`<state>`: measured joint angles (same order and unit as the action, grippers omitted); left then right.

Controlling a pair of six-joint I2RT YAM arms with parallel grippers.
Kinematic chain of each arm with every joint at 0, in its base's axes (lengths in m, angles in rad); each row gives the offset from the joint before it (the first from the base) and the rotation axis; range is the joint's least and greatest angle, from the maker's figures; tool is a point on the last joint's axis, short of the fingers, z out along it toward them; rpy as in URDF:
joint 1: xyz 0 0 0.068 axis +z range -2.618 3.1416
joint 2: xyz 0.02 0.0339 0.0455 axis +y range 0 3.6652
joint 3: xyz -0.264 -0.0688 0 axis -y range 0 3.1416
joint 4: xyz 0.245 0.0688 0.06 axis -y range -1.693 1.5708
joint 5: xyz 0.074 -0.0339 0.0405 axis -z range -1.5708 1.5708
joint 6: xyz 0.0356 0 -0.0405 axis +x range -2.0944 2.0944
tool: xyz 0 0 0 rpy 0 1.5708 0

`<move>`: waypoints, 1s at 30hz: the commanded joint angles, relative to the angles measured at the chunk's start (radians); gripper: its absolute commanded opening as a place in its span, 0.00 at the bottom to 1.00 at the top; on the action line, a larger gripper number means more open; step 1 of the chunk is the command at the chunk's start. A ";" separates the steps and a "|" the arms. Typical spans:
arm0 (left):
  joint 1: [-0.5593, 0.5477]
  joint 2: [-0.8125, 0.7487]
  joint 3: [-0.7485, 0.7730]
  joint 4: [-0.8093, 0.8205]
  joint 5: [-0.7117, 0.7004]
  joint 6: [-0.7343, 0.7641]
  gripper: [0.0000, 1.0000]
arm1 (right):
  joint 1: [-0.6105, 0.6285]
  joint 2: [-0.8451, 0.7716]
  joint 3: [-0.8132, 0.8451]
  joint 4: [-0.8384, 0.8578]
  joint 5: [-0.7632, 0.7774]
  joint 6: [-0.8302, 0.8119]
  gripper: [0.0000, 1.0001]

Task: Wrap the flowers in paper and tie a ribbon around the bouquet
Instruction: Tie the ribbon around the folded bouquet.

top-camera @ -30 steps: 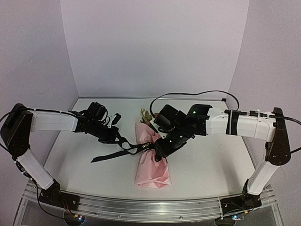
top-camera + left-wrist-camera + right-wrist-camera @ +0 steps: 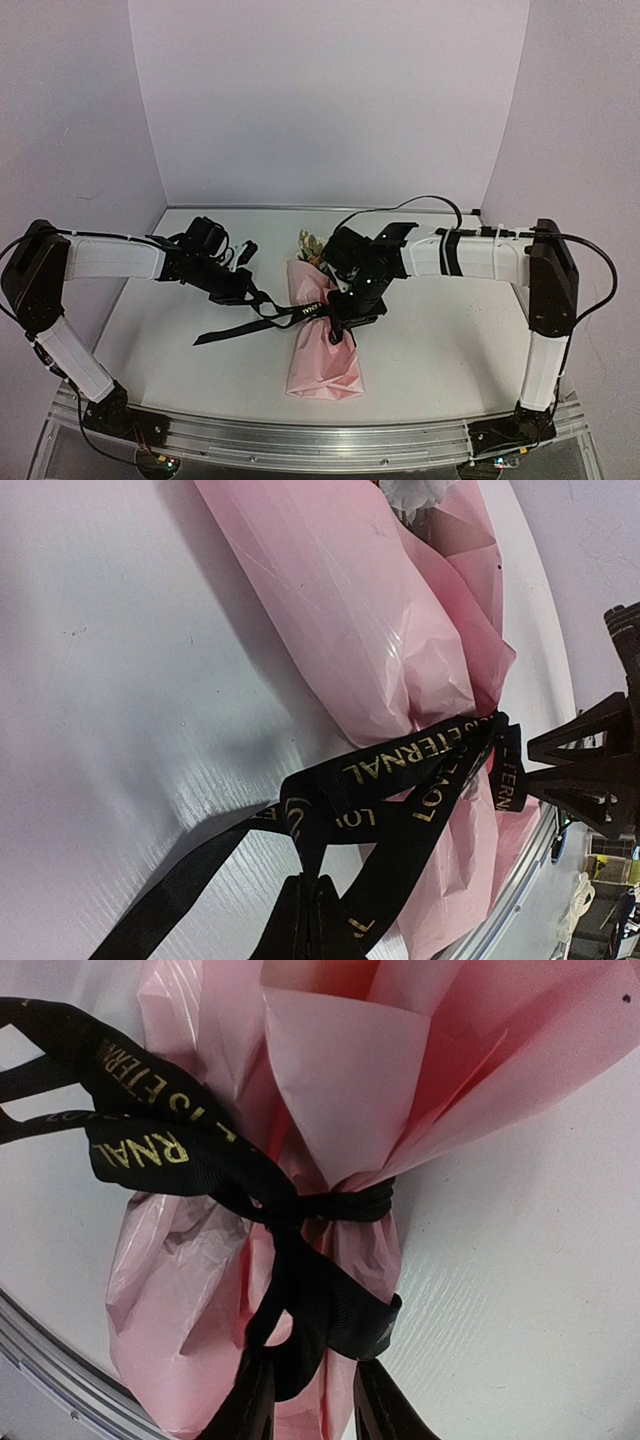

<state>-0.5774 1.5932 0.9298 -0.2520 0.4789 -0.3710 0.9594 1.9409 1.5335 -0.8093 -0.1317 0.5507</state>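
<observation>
**Ribbon knotted at the bouquet's waist, tightening left to do**

Left of centre in the overhead view, the left gripper (image 2: 248, 291) has its fingers pressed together on one strand of the ribbon (image 2: 232, 331). The ribbon runs rightward, with a loose tail lying on the table (image 2: 170, 360), to the bouquet (image 2: 322, 350) at mid-frame. The paper (image 2: 380, 650) is already rolled round the flowers (image 2: 312, 246), whose blooms show at the bouquet's upper end, and the ribbon is cinched about the waist with one knot crossed. Just right of the knot, the right gripper (image 2: 315, 1405) has its jaws part-closed around a ribbon loop, though I cannot tell whether they actually pinch it. As I judge it, the wrapping is done, and what remains is pulling the knot snug and finishing the bow.
</observation>
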 commanded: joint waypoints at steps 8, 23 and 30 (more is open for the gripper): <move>-0.004 0.010 0.045 0.011 0.010 0.009 0.00 | -0.009 0.047 0.086 0.001 -0.021 0.017 0.21; -0.004 0.009 0.042 0.009 0.004 0.009 0.00 | -0.013 0.052 0.094 -0.026 0.014 0.000 0.12; -0.003 0.008 0.045 0.008 0.004 0.009 0.00 | -0.014 0.049 0.097 -0.047 0.040 -0.037 0.13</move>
<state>-0.5774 1.5936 0.9298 -0.2520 0.4789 -0.3706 0.9493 1.9957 1.5955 -0.8287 -0.1352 0.5440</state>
